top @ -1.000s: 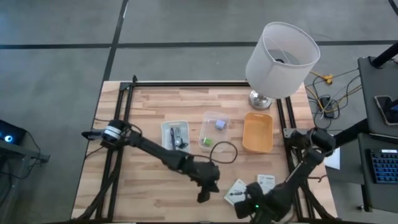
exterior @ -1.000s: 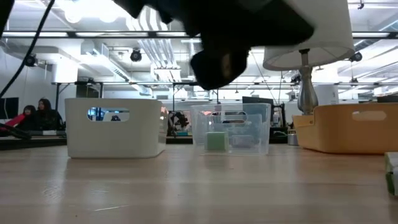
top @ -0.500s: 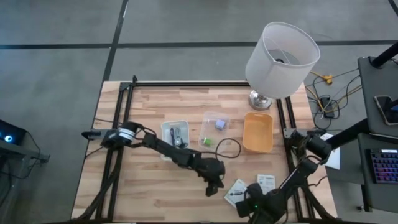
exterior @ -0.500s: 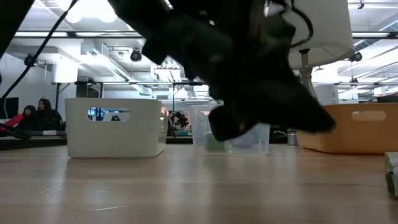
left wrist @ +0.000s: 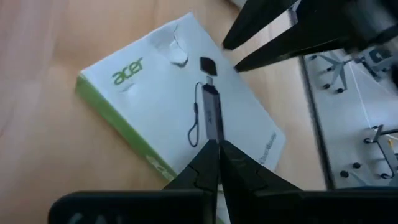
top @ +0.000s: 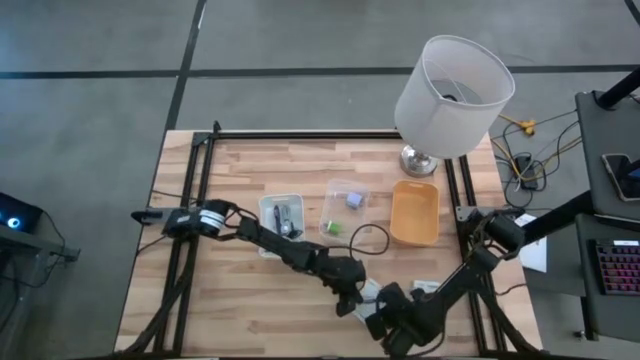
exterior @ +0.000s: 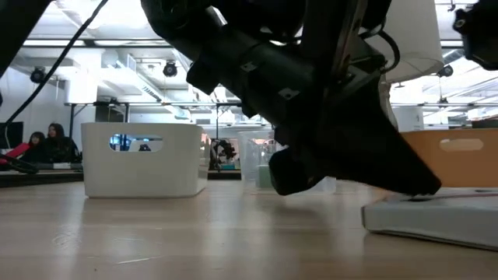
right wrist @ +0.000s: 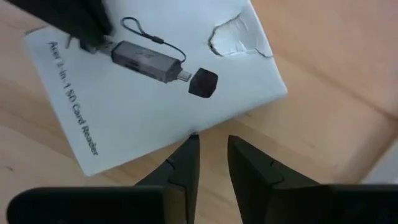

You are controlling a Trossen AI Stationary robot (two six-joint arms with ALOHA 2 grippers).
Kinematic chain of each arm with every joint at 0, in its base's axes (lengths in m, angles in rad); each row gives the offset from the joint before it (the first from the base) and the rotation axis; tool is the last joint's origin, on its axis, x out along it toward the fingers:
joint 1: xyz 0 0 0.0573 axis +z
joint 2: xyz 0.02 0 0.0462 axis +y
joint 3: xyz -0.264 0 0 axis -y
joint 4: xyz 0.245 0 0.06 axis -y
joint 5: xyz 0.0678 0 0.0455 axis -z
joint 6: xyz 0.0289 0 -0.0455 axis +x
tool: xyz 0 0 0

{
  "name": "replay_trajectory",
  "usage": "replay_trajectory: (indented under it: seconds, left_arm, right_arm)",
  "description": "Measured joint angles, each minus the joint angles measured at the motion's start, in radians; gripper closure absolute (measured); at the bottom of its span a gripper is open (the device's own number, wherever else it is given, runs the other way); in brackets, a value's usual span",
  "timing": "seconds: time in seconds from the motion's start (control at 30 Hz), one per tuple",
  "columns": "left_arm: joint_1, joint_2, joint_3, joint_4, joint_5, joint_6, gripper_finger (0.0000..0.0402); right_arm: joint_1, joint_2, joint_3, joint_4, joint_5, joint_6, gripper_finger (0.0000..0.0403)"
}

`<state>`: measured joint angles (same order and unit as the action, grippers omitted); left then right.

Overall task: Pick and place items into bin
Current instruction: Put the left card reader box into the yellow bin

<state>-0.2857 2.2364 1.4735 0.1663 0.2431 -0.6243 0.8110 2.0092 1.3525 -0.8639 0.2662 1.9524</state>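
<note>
A flat white packet (left wrist: 155, 87) with green "acer" print and a pictured card reader lies flat on the wood near the table's near edge (top: 372, 297). My left gripper (left wrist: 214, 148), shut, is down on its printed face. My right gripper (right wrist: 211, 146), open by a narrow gap, points down at the packet's edge (right wrist: 186, 130), both fingers on the wood side of that edge line. A second white packet (top: 428, 290) lies to the right. The dark cable bundle (top: 285, 218) sits in a white bin. The lavender block (top: 354, 200) and green piece (top: 332, 228) sit in a clear bin. My left gripper rests its shut fingertips (right wrist: 87, 34) on the packet's printed top face (right wrist: 74, 59), beside the pictured card reader, slanting down from the table's left. The packet lies flat on the table (exterior: 436, 222). Of my right gripper I cannot tell whether it touches the packet.
Three bins stand in a row mid-table: white (top: 262, 213), clear (top: 345, 188), orange (top: 415, 212). A white-shaded lamp (top: 455, 90) stands at the far right corner. A loose dark cable loop (top: 362, 242) lies before the clear bin. People sit in the room beyond (exterior: 47, 140).
My left gripper has moved toward the table's right and come down on the packet. My right gripper has swung toward the table's left and reached the same packet. In the low view the packet now reaches farther toward the table's left than before.
</note>
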Motion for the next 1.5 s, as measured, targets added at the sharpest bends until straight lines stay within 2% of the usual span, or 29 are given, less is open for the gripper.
replay_trajectory:
  seconds: [0.1,0.37,0.5,0.83,1.0,1.17,1.5]
  left_arm:
    - [-0.003,0.000,0.001,-0.021,-0.001,0.001,0.0402]
    - [-0.012,-0.002,-0.006,-0.033,-0.001,0.002,0.0402]
    - [-0.018,-0.003,-0.006,-0.045,0.000,0.001,0.0402]
    - [-0.074,-0.038,-0.010,-0.129,-0.005,0.003,0.0402]
    - [-0.102,-0.111,-0.012,-0.229,-0.121,0.059,0.0402]
    - [-0.123,-0.128,-0.024,-0.317,-0.130,0.071,0.0402]
    - [-0.148,-0.125,-0.023,-0.306,-0.132,0.089,0.0402]
  right_arm:
    - [-0.012,-0.007,0.000,0.005,0.012,-0.015,0.0326]
    - [-0.012,-0.043,0.013,0.008,0.130,-0.024,0.0314]
    - [-0.013,-0.054,0.014,0.005,0.126,0.007,0.0303]
    - [-0.003,-0.053,0.012,-0.015,0.117,0.159,0.0217]
    - [-0.011,-0.053,-0.005,0.038,0.119,0.178,0.0184]
    - [-0.039,-0.052,-0.060,0.180,0.130,0.144,0.0178]
    - [-0.039,-0.059,-0.066,0.151,0.117,0.144,0.0179]
